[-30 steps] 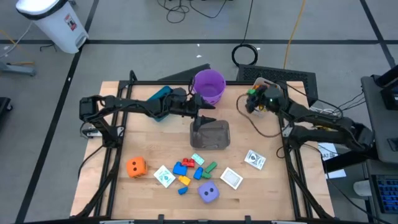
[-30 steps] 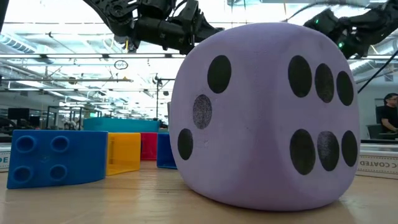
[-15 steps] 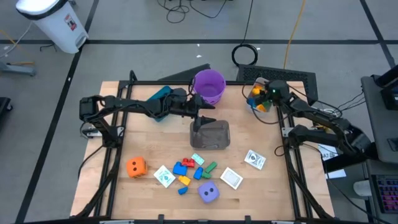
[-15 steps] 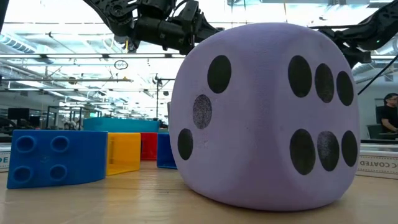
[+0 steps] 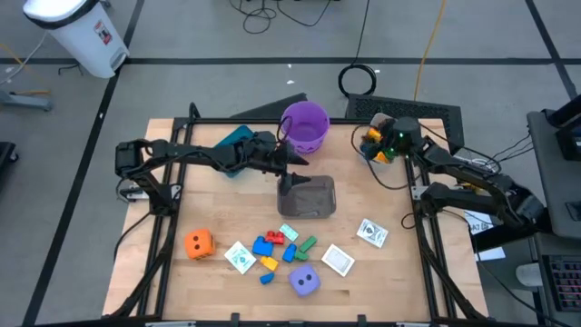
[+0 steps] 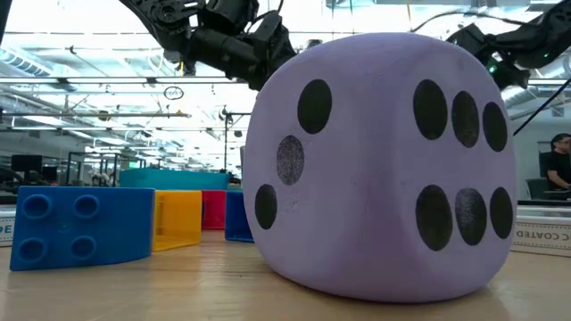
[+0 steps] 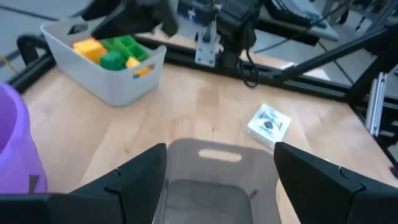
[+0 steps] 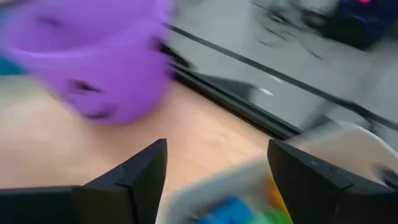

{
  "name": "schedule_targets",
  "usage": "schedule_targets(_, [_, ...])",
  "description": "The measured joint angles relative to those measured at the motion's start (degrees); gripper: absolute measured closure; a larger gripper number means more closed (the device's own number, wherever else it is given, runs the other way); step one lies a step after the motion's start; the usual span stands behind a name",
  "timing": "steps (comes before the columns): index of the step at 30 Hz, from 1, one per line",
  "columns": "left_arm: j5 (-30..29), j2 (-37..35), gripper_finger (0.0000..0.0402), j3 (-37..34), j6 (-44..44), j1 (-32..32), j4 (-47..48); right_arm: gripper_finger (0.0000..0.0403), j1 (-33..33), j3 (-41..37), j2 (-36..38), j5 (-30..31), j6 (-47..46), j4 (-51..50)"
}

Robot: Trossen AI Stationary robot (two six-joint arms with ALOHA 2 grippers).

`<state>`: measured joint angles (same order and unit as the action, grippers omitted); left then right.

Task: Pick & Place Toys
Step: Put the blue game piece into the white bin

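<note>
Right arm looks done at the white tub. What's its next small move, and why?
Probably lift the right gripper away from the white tub and swing toward the blocks. Its jaws stand open with nothing between them, blocks already lie in the tub, and more toys remain.

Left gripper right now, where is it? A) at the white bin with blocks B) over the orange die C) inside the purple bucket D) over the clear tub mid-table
D: in the left wrist view the open left gripper frames the clear tub; the high view agrees.
</note>
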<state>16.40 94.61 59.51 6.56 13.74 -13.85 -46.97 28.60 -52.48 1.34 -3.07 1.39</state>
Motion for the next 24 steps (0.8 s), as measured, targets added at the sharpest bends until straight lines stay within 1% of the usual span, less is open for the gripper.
schedule_targets(2, [0.02,-1.29,0.0093,0.0,0.04,0.0,3.35,0.0147,1.89,0.0,0.99,-2.94,0.69,1.26])
schedule_targets(4, [0.02,-3.18,0.009,0.0,0.02,0.0,7.34,0.0148,3.87,0.0,1.75,-4.57,1.11,1.94])
schedule_targets(7, [0.02,-6.73,0.0087,0.0,0.05,-0.43,15.87,0.0152,6.8,0.0,2.66,-4.56,2.5,2.36])
schedule_targets(10, [-0.04,-10.09,0.009,0.0,-0.15,-2.77,23.25,0.0155,8.83,0.0,3.05,-4.54,3.52,2.38])
schedule_targets(12, [-0.06,-11.48,0.0092,-0.58,0.41,-5.95,24.28,0.0156,9.84,0.0,3.05,-4.47,3.93,3.01])
schedule_targets(15, [-0.29,-11.53,0.0093,-1.26,1.98,-11.71,26.47,0.0156,10.76,0.0,3.03,-4.46,3.89,3.69])
schedule_targets(18, [-1.1,-10.74,0.009,-1.31,3.2,-17.89,33.19,0.0156,11.38,0.0,3.05,-4.39,3.62,4.0])
schedule_targets(21, [-5.97,-9.13,0.0088,-1.44,4.34,-23.89,41.34,0.0156,11.9,0.0,3.03,-4.41,2.96,3.99])
schedule_targets(24, [-11.7,-7.59,0.0092,-1.44,5.82,-29.16,45.66,0.0156,11.91,0.0,2.97,-4.46,1.75,4.23])
